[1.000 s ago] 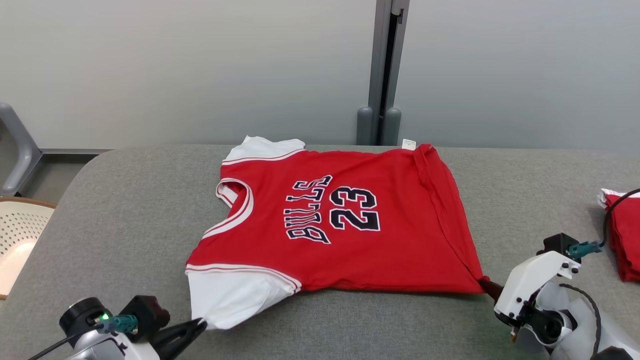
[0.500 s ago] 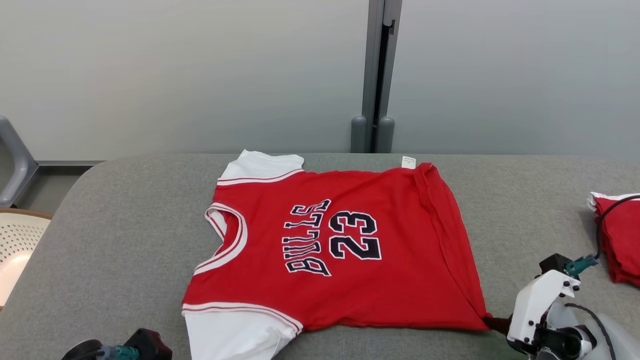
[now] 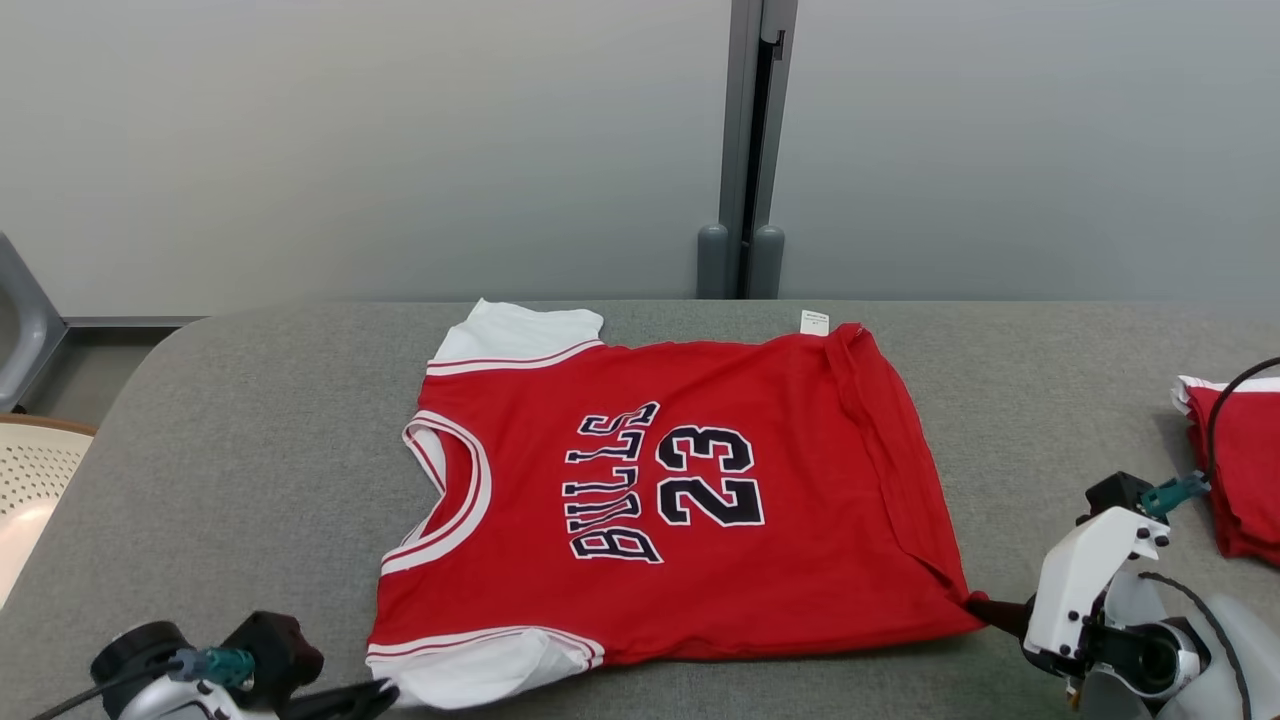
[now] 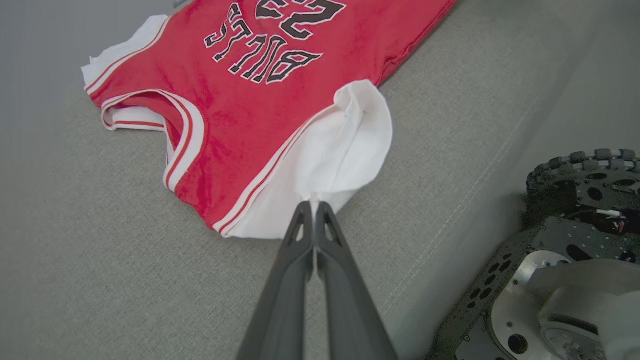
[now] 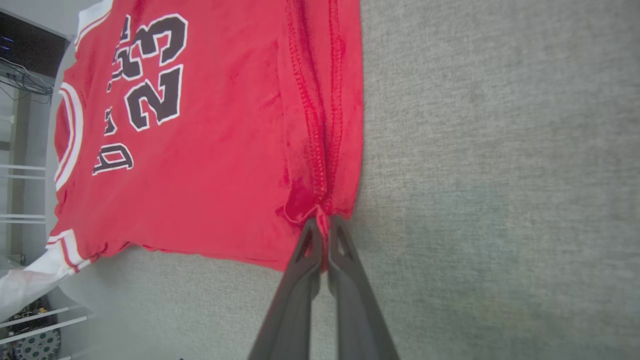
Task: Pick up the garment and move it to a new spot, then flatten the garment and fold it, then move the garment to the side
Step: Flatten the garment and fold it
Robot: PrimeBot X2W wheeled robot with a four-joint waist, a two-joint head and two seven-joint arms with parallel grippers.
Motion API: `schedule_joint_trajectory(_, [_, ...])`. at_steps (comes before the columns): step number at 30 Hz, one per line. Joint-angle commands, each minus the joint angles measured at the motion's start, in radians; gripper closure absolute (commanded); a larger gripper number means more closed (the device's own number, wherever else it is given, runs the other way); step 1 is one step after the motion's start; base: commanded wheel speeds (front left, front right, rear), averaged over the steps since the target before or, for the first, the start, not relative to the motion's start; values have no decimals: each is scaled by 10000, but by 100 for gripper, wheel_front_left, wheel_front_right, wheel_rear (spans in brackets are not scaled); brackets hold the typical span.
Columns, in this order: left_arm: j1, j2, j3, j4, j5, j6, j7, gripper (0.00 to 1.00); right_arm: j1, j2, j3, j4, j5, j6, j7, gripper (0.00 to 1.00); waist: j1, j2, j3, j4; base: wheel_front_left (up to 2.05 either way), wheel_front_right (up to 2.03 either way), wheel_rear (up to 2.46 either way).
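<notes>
The grey worktop (image 3: 230, 440) carries a red Bulls jersey (image 3: 720, 580) spread print-up across its middle. The neck points toward the left edge and the hem toward the right edge, where a folded red pile (image 3: 1245, 470) sits. The left end effector (image 4: 314, 207) is clamped tight on the near white sleeve (image 4: 350, 145), and the right end effector (image 5: 323, 222) on the near hem corner (image 5: 305, 202). Both bites look thin: an uneven pull could slip a corner free or crease the rucked hem.

red jersey (image 3: 700, 480): 1 | white sleeves: 2, far sleeve (image 3: 515, 335), near sleeve (image 3: 480, 680) | sewn label (image 3: 814, 320): 1 | folded red pile (image 3: 1240, 480): 1 | grey table (image 3: 250, 420): 1 | grippers: 2, left gripper (image 4: 314, 205), right gripper (image 5: 324, 220) | pale perforated seat (image 3: 35, 465): 1
</notes>
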Motion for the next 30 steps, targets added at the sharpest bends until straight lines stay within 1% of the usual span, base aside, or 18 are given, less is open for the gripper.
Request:
schedule_joint_trajectory(1, [-220, -13, 15, 94, 65, -4, -87, 100, -111, 5, -68, -57, -77, 0, -13, 100, 0, -1, 21, -7, 0, 0, 0])
schedule_joint_trajectory(7, [-1215, -335, 18, 655, 366, -4, -330, 100, -553, 156, -414, -164, -319, 0, -78, 100, 0, -1, 184, -60, 0, 0, 0])
schedule_joint_trajectory(12, [-2070, -700, 14, 1349, 630, -4, -194, 100, -1161, 389, -746, 19, -667, 0, -246, 100, 0, -1, 511, -174, 0, 0, 0])
schedule_joint_trajectory(16, [-2788, -1123, 18, 2125, 284, -4, -394, 100, -1743, 692, -984, 373, -992, 0, -497, 100, 0, -1, 880, -294, 0, 0, 0])
schedule_joint_trajectory(17, [-2788, -1123, 18, 2125, 284, -4, -394, 100, -1743, 692, -984, 373, -992, 0, -497, 100, 0, -1, 880, -294, 0, 0, 0])
schedule_joint_trajectory(23, [-3659, -1589, 13, 3010, 200, -4, -595, 100, -2511, 1094, -1165, 769, -1515, 0, -1214, 100, 0, -1, 1477, -473, 0, 0, 0])
schedule_joint_trajectory(30, [-4314, -1778, 13, 3783, 350, -4, -1150, 100, -2999, 1382, -1223, 917, -1749, 0, -2019, 100, 0, -1, 1925, -679, 0, 0, 0])
